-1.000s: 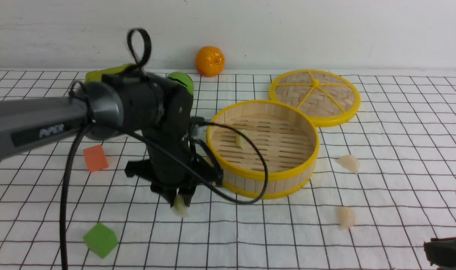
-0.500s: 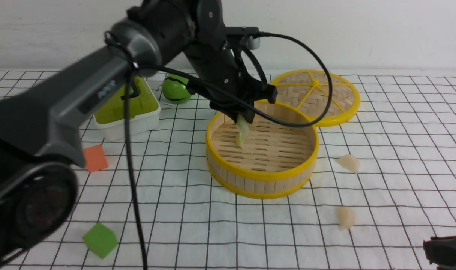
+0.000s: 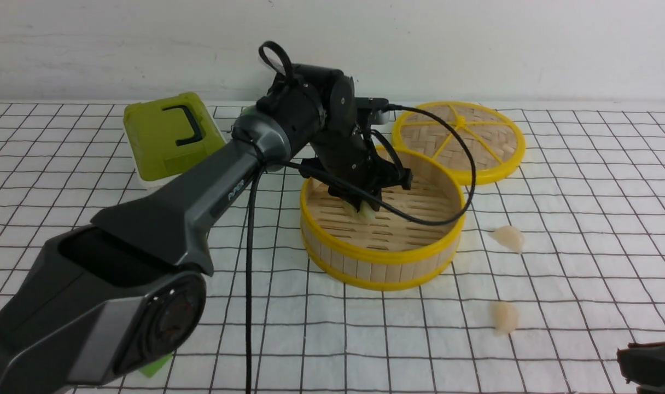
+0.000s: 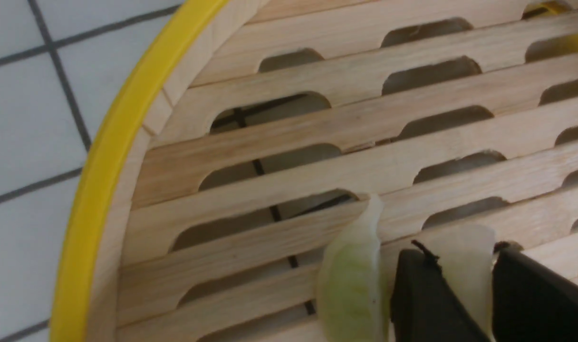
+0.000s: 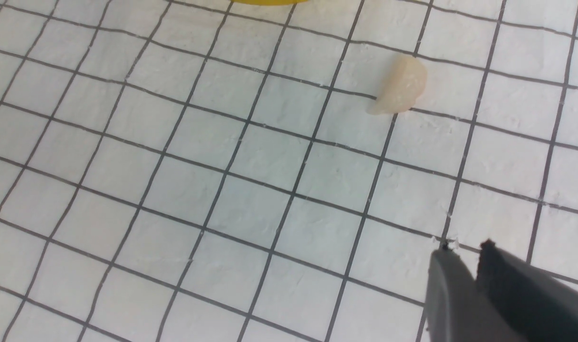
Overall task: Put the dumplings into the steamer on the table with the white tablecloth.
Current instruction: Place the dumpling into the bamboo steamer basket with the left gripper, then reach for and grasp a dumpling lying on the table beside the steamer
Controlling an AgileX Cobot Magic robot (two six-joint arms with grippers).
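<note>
Left gripper (image 3: 365, 210) clamps a pale dumpling (image 4: 462, 270) inside the steamer (image 3: 381, 256), beside a green dumpling (image 4: 351, 289); far cream dumpling (image 3: 508, 238) and near cream dumpling (image 3: 505, 317) wait on the table (image 3: 584, 191), right; right gripper (image 5: 465, 249) ajar, empty.

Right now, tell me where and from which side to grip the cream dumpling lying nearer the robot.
Take the nearer cream dumpling across its plump middle, with the right gripper fingers on its two broad sides, coming straight down. It lies alone on the table, small and low, so a side approach would probably just push it.
</note>
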